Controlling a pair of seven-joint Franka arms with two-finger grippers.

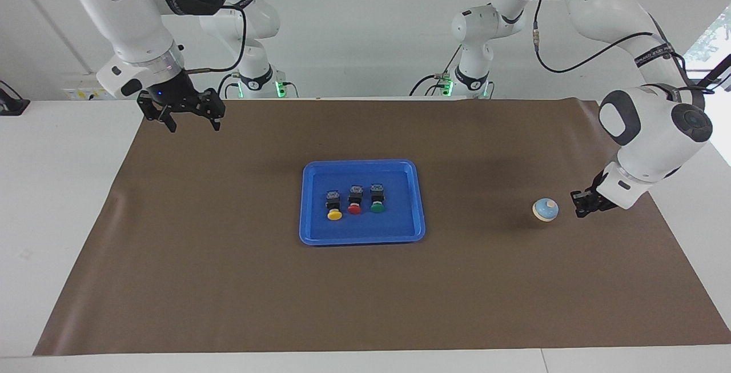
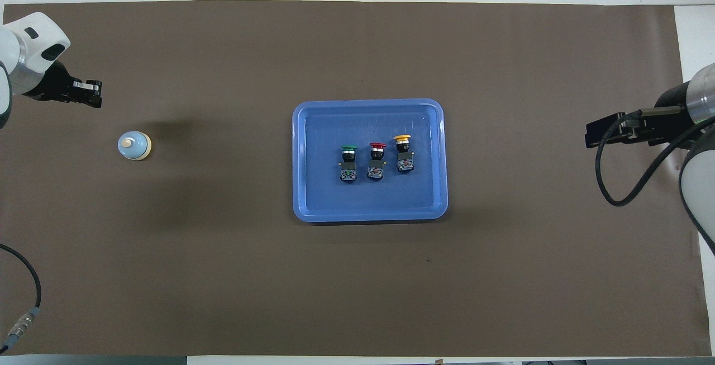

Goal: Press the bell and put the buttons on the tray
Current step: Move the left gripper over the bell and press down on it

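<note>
Blue-topped bell (image 1: pixel 545 209) sat on the brown mat (image 1: pixel 228 281) toward the left arm's end, with the left gripper (image 1: pixel 578 206) just beside it, fingertips pinched together, holding nothing, not touching it. Yellow, red and green buttons (image 1: pixel 354 200) lay in a row on the tray (image 1: pixel 320 236) mid-mat, well apart from the bell. Right gripper (image 1: pixel 188 119) waited, jaws spread and empty, over the mat's edge at the right arm's end.

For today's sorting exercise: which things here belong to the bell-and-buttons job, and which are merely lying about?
Job:
- small light blue dome bell
- yellow, red, green mushroom-cap push buttons
- shallow blue plastic tray
- left gripper, shut, beside bell

Lying about:
- brown table mat
- right gripper, waiting
</note>
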